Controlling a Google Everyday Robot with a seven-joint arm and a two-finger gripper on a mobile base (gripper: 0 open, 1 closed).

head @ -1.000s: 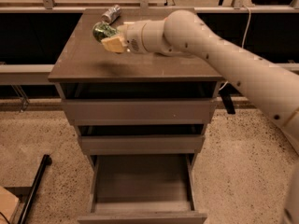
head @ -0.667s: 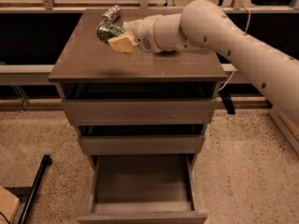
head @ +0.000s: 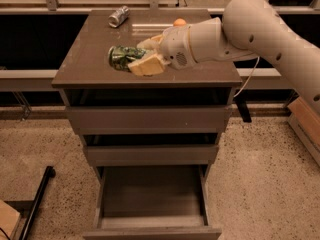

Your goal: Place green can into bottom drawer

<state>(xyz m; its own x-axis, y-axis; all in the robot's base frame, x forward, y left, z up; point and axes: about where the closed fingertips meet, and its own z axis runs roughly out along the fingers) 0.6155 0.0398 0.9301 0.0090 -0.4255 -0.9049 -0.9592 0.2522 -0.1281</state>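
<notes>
The green can (head: 119,57), green-and-white patterned, lies on its side between the tan fingers (head: 146,66) of my gripper (head: 134,57). The gripper is shut on it. The white arm reaches in from the right and holds the can over the front left part of the cabinet top (head: 90,64), well above the surface. The bottom drawer (head: 150,194) is pulled open below, with its flat floor bare. The two shallower drawers above it are closed.
A plain silver-grey can (head: 119,16) lies at the back of the cabinet top. A small orange object (head: 179,22) sits behind the gripper. A black pole (head: 37,196) leans on the floor at the left. A wooden box corner (head: 7,221) is at the bottom left.
The gripper has carried the green can from the back of the cabinet top toward the front edge. The silver can has stayed in place.
</notes>
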